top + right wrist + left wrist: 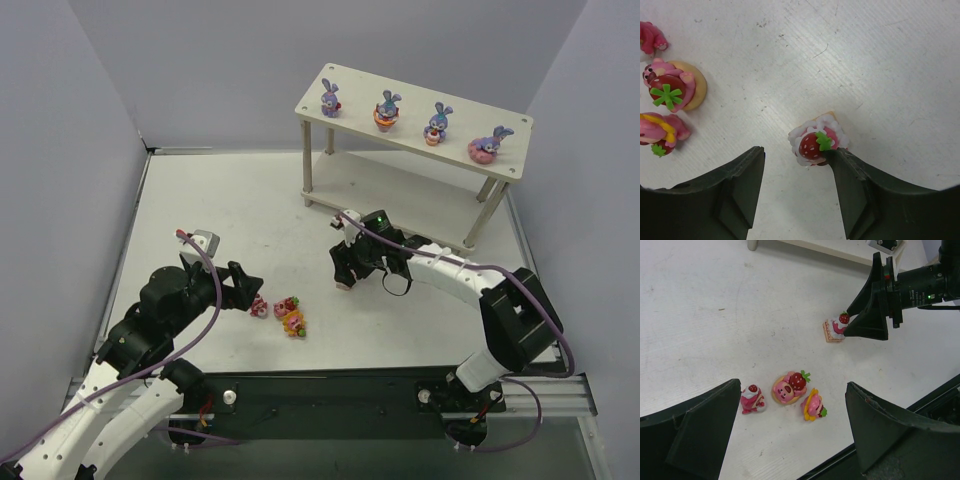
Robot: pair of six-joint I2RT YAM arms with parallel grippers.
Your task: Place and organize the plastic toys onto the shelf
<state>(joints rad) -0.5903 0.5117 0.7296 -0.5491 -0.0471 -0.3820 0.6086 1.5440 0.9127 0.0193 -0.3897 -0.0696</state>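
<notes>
Here the right gripper (796, 152) straddles the cake (816, 140) — jaws half apart, unclamped — presumably to lift it. Left gripper (792, 386) hangs wide.

Table (220, 220) — shelf (412, 135), four pink toys (292, 320); shelf top — four bunnies (388, 110).

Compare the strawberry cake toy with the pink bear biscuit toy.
The square strawberry cake toy has a tan square base; the round pink bear biscuit toy a round one. The cake carries white cream; the biscuit a pink bear. The right gripper brackets the cake; the biscuit lies free. Both carry a red strawberry.
</notes>
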